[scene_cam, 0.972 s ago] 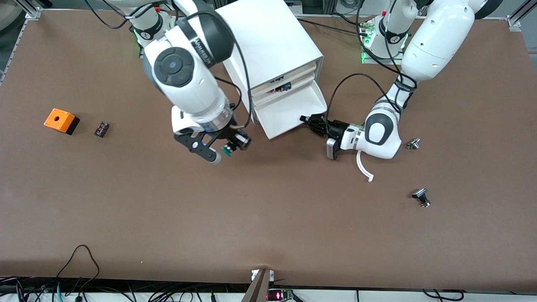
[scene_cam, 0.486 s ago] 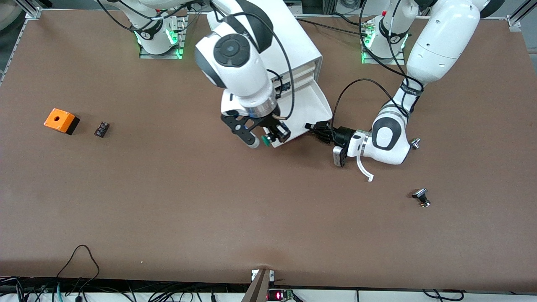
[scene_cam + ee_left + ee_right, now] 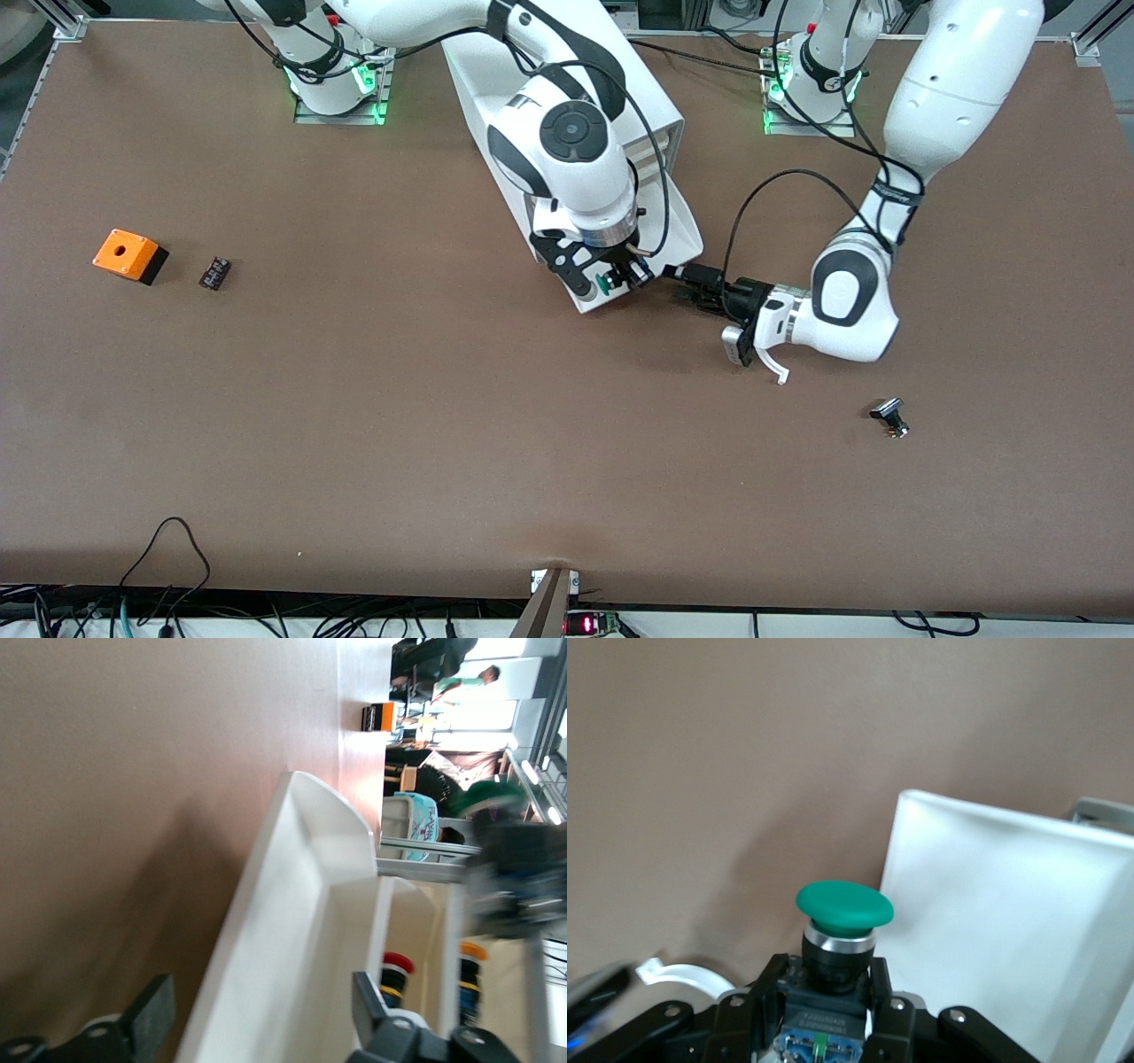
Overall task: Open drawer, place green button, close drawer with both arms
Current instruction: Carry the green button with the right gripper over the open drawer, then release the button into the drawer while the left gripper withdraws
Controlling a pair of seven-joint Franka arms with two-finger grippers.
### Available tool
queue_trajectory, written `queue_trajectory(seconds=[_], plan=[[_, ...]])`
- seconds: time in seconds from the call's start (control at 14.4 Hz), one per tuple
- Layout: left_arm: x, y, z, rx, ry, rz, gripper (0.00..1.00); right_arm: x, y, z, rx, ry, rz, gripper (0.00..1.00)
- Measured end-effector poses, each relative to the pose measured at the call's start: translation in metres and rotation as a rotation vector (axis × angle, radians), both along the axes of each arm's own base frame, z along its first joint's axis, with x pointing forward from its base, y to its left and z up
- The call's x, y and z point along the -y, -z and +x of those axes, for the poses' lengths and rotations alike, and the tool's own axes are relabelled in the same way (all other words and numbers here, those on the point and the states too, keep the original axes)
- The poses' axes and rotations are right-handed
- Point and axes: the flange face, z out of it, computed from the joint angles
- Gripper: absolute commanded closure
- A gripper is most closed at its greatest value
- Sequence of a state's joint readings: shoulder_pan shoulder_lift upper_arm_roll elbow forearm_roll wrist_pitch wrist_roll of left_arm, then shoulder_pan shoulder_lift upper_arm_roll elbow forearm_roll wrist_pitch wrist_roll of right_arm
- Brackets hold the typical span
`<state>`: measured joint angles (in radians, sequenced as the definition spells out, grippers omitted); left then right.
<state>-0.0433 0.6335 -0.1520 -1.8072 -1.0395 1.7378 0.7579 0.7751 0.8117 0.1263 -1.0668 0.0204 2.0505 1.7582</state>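
The drawer (image 3: 680, 223) stands pulled out of the white cabinet (image 3: 567, 80). My right gripper (image 3: 608, 282) is shut on the button (image 3: 603, 284) and holds it over the drawer's front edge. In the right wrist view the button's green cap (image 3: 844, 906) stands above my right gripper (image 3: 830, 985), with the empty drawer tray (image 3: 1010, 930) beside it. My left gripper (image 3: 678, 273) is open at the drawer's front, near its corner toward the left arm's end. In the left wrist view the left gripper (image 3: 261, 1005) straddles the drawer's front wall (image 3: 301, 904) without touching it.
An orange cube (image 3: 129, 255) and a small black block (image 3: 213, 272) lie toward the right arm's end. A silver-and-black knob (image 3: 889, 416) lies toward the left arm's end. Red-capped (image 3: 399, 961) and orange-capped (image 3: 472, 950) parts sit in the cabinet's other drawers.
My right gripper has carried the button from over the bare table to over the drawer's front edge. My left gripper has drawn back slightly, and the drawer has come a little farther out.
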Motion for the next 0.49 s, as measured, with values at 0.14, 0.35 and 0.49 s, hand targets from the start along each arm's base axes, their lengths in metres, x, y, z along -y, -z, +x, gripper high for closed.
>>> queue_trajectory(seconds=[0.14,0.35,0.49], plan=[[-0.018,-0.037,0.017,-0.031,0.017,0.081,0.0,-0.011,0.027,-0.013,-0.024,0.003,-0.03,1.0],[-0.037,-0.084,0.036,-0.089,0.051,0.227,0.0,-0.016,0.058,-0.022,-0.037,0.038,-0.036,1.0],[-0.045,-0.118,0.049,-0.1,0.08,0.339,0.0,-0.018,0.072,-0.024,-0.031,0.07,-0.02,0.98]])
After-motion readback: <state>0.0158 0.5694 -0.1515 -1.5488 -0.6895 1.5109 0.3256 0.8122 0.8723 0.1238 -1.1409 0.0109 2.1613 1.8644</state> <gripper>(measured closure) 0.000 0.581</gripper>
